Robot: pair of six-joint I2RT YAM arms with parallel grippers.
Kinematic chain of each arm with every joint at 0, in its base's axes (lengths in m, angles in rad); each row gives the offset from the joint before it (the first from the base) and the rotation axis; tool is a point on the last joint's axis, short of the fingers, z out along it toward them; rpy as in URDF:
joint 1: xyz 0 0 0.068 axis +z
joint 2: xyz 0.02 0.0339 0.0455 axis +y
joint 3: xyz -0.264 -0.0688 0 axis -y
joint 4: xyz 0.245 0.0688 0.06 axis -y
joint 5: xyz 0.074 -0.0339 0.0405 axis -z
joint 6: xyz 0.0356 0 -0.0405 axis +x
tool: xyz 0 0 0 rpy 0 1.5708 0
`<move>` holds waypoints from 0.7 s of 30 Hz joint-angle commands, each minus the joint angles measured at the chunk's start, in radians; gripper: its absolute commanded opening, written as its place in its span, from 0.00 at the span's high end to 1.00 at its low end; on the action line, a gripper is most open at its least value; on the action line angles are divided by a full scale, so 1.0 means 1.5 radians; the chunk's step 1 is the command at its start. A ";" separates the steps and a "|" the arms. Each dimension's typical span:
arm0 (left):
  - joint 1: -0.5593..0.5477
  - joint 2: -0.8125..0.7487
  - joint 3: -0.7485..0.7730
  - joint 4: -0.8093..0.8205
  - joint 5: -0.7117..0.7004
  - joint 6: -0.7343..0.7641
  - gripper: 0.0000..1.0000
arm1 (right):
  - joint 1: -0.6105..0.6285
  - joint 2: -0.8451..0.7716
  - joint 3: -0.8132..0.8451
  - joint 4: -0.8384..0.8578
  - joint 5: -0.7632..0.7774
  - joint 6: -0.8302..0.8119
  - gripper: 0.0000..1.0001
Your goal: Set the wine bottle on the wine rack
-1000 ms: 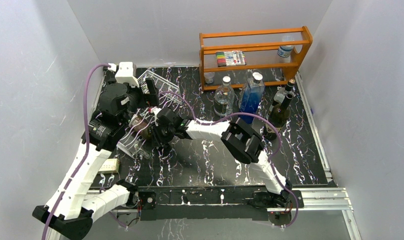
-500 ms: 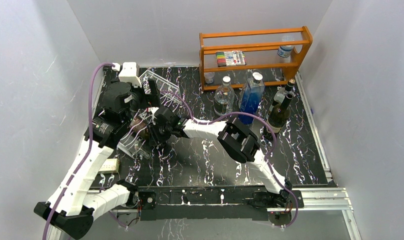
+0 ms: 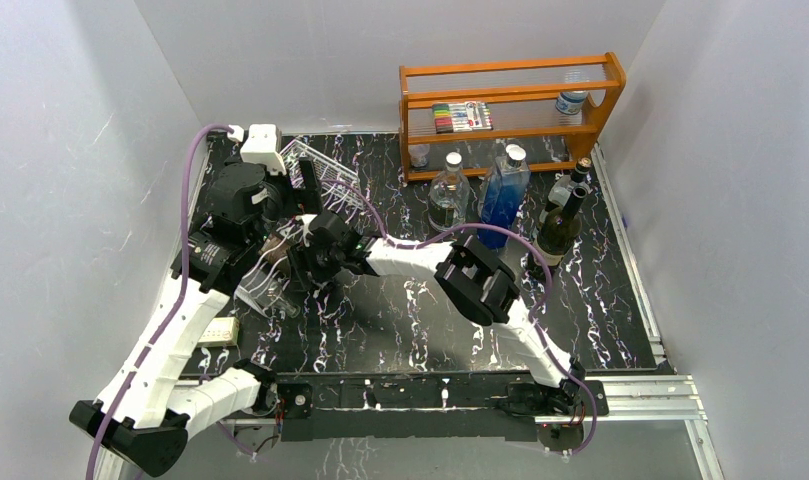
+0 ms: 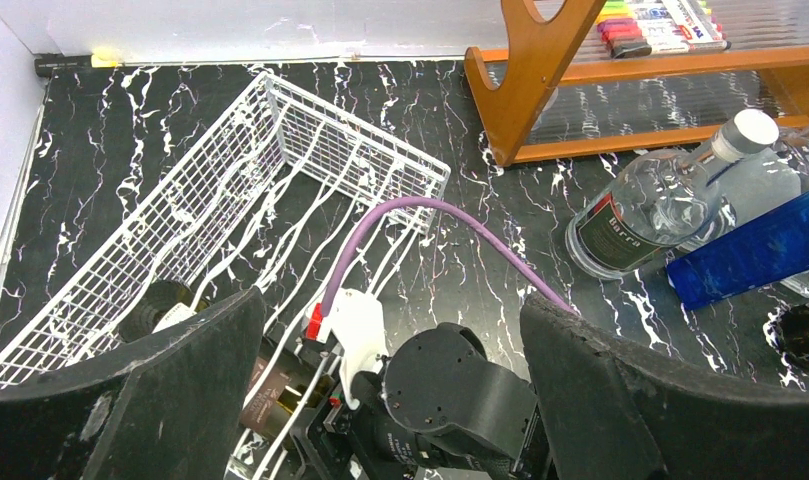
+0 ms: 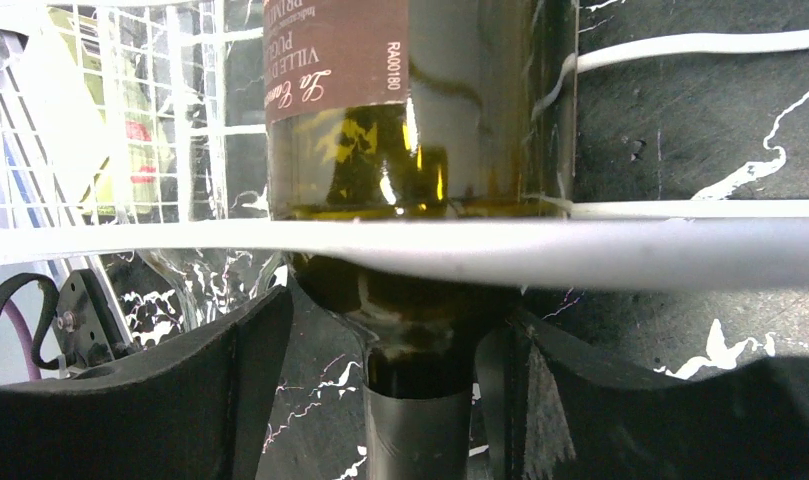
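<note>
**Item 1. Wine bottle [image 5: 420,150].** Dark green glass, brown-red label. It lies on its side in the wine rack at about 10 o'clock on the table. The neck points roughly toward 3 o'clock, at the right arm. A white wire of the rack crosses in front of its shoulder. Judged to be resting on the wires, not hanging from any grip.

**Item 2. Wine rack [image 4: 230,200].** White wire grid with wavy tiers, set aslant near the left wall. Its waves would keep a round bottle from rolling, which probably explains the sideways lay.

**Item 3. Right gripper [image 5: 395,395].** Its fingers stand apart on either side of the neck, with a gap showing on each side. It is not clamped on anything. The straddling pose suits a hold at the narrowest part. The placing looks done, bar the withdrawal.

**Item 4. Left gripper [image 4: 395,400].** Its fingers are spread wide with nothing held. It hovers over the rack and the right wrist, seemingly standing by.

**Item 5. Orange wooden shelf [image 3: 510,100].** At 1 o'clock against the back wall. It carries a pack of markers [image 3: 462,117] and a small can [image 3: 572,102].

**Item 6. Standing bottles, 1 to 2 o'clock.** A clear bottle [image 3: 448,200], a blue bottle [image 3: 502,195] and a dark bottle [image 3: 558,235]. All are upright and well apart from the rack.

**Item 7. Table [image 3: 410,310].** A black surface with white marble veining and metal rails along the near and right edges. A small pale box [image 3: 218,332] sits at 8 o'clock. A purple cable [image 4: 430,215] loops across.

**Item 8. Room.** Plain white walls close in on the left, back and right sides.
</note>
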State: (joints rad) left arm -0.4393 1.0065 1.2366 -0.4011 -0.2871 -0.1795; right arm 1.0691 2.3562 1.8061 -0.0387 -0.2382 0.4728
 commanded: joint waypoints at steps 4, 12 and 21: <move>0.004 -0.007 0.012 -0.007 -0.001 0.013 0.02 | 0.002 -0.085 -0.045 0.053 0.026 -0.011 0.19; 0.005 -0.018 0.013 -0.014 -0.007 0.019 0.02 | 0.001 -0.148 -0.088 0.018 0.062 -0.019 0.17; 0.004 -0.041 0.034 -0.032 -0.020 0.028 0.02 | -0.001 -0.241 -0.169 0.013 0.122 -0.018 0.17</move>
State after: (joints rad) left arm -0.4393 0.9882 1.2385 -0.4316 -0.2947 -0.1555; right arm 1.0691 2.1132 1.6039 -0.0364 -0.1211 0.4557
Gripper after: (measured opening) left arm 0.981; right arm 0.832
